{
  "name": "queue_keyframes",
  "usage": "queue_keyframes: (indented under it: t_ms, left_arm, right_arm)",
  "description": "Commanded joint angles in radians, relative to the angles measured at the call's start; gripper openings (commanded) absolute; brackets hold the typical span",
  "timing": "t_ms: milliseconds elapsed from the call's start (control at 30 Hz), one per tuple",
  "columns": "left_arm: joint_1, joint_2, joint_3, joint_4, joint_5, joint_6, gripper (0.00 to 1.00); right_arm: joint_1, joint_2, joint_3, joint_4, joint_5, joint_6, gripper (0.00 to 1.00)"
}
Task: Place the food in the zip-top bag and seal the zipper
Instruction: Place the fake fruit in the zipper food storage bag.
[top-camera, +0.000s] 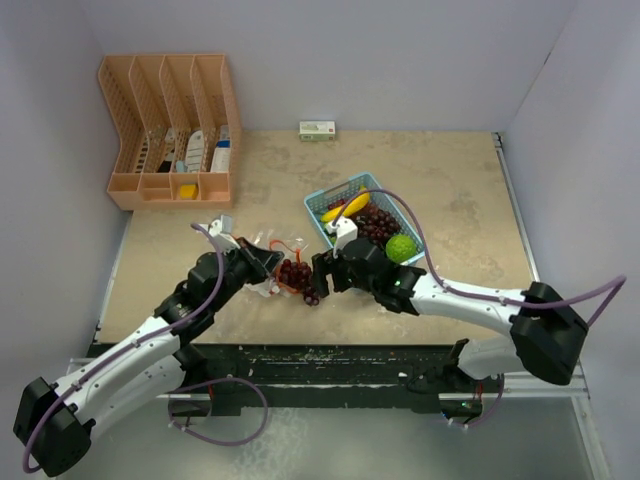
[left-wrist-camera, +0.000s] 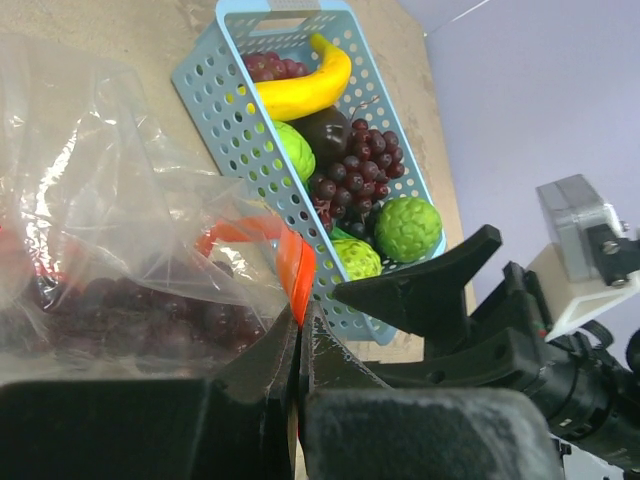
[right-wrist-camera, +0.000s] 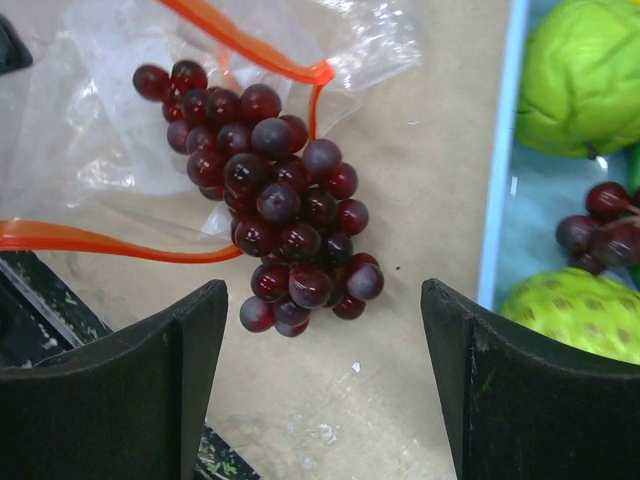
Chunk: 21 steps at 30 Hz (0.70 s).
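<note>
A clear zip-top bag (right-wrist-camera: 90, 120) with an orange zipper (right-wrist-camera: 240, 55) lies on the table. A dark red grape bunch (right-wrist-camera: 280, 210) lies half in its mouth, the lower grapes out on the table; it also shows in the top view (top-camera: 295, 274). My left gripper (left-wrist-camera: 297, 315) is shut on the bag's orange zipper edge (left-wrist-camera: 295, 265). My right gripper (right-wrist-camera: 325, 330) is open and empty, just short of the grapes. The banana (left-wrist-camera: 305, 88), another grape bunch (left-wrist-camera: 355, 170) and bumpy lime-green fruits (left-wrist-camera: 408, 228) lie in the light-blue basket (left-wrist-camera: 235, 120).
The basket (top-camera: 325, 200) stands right of the bag in the top view. A peach desk organizer (top-camera: 170, 125) stands at the back left and a small white box (top-camera: 317, 129) at the back wall. The table's near edge (top-camera: 320, 345) is close behind both grippers.
</note>
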Motion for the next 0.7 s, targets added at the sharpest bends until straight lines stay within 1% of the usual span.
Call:
queue_keyframes:
  t_ms: [0,200,400,500,533,567,600,633,667]
  left_arm:
    - [-0.004,-0.003,-0.001,0.004,0.018,0.028,0.0]
    - [-0.006,-0.018,-0.03,-0.044,0.025,0.042,0.0]
    - [-0.004,-0.033,-0.05,-0.052,0.043,0.047,0.0]
    - [-0.005,-0.038,-0.05,-0.06,0.05,0.054,0.0]
    - [-0.004,-0.038,-0.05,-0.062,0.05,0.058,0.0]
    - [-0.006,-0.04,-0.051,-0.067,0.05,0.058,0.0]
    - [-0.005,-0.043,-0.051,-0.068,0.05,0.061,0.0]
    - [-0.005,-0.044,-0.052,-0.072,0.048,0.062,0.0]
    - [-0.006,-0.046,-0.055,-0.074,0.046,0.063,0.0]
  right_arm:
    - [0.002,0.085,0.055,0.107,-0.088,-0.119,0.8]
    - [0.004,0.227,0.092,0.168,-0.169,-0.171,0.81]
    - [0.007,0.368,0.147,0.17,-0.121,-0.201,0.81]
    - [0.017,0.415,0.172,0.157,-0.106,-0.192,0.78]
    - [0.022,0.423,0.178,0.149,-0.087,-0.184,0.73]
    - [0.026,0.426,0.18,0.141,-0.07,-0.171,0.63]
    - [0.028,0.421,0.181,0.132,-0.056,-0.16,0.51]
    - [0.028,0.41,0.182,0.118,-0.034,-0.149,0.36]
    - [0.028,0.391,0.181,0.105,-0.012,-0.136,0.23]
